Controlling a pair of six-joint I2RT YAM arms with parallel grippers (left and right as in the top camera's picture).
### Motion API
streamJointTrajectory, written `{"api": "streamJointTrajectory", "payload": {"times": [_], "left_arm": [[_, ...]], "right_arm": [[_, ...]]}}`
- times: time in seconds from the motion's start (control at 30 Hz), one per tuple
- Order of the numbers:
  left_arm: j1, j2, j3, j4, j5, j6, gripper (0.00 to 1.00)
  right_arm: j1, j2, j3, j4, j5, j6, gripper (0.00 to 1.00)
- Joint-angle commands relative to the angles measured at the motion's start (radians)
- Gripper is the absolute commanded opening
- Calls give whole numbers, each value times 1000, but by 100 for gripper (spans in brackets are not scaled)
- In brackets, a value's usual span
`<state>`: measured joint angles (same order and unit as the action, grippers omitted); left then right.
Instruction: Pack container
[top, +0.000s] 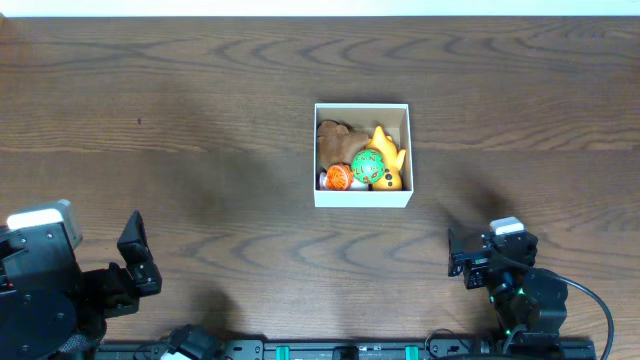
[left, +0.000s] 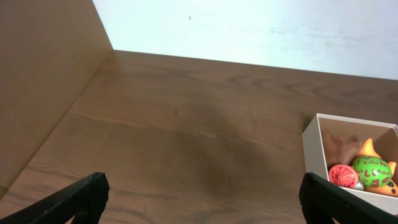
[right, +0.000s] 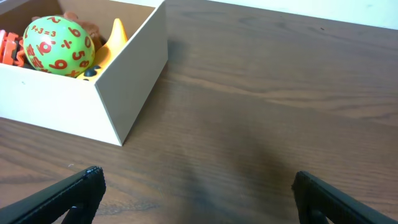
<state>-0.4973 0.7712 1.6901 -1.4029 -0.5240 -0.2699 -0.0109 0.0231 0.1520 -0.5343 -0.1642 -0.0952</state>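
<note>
Packing seems finished: the small square white-walled cardboard container (top: 362, 198) holds the colourful toys (top: 366, 164); the left gripper (left: 204, 198) and the right gripper (right: 198, 186) are wide apart, empty.

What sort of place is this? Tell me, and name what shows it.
Probably a robot test bench, not a home: a wood-grain table, the left gripper and right gripper open at its near edge, and one small container of toys.
</note>
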Motion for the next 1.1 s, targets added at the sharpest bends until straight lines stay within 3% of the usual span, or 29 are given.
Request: {"api": "streamJointTrajectory", "payload": {"times": [0.0, 0.17, 0.33, 0.67, 0.87, 1.07], "left_arm": [[8, 3, 1, 1, -13, -10, 98], [104, 2, -35, 40, -8, -22, 98], [262, -20, -177, 209, 56, -24, 98], [462, -252, -741, 716, 254, -24, 98], [564, -430, -1021, 852, 358, -24, 98], [586, -601, -1244, 951, 360, -51, 98]], "right_arm": [[-12, -11, -6, 0, 3, -7, 99], [-12, -11, -6, 0, 3, -7, 99], [-12, -11, -6, 0, 3, -7, 99], [-12, -11, -6, 0, 3, -7, 99], [-12, -11, -6, 0, 3, -7, 99], [-12, -11, -6, 0, 3, -7, 99]]}}
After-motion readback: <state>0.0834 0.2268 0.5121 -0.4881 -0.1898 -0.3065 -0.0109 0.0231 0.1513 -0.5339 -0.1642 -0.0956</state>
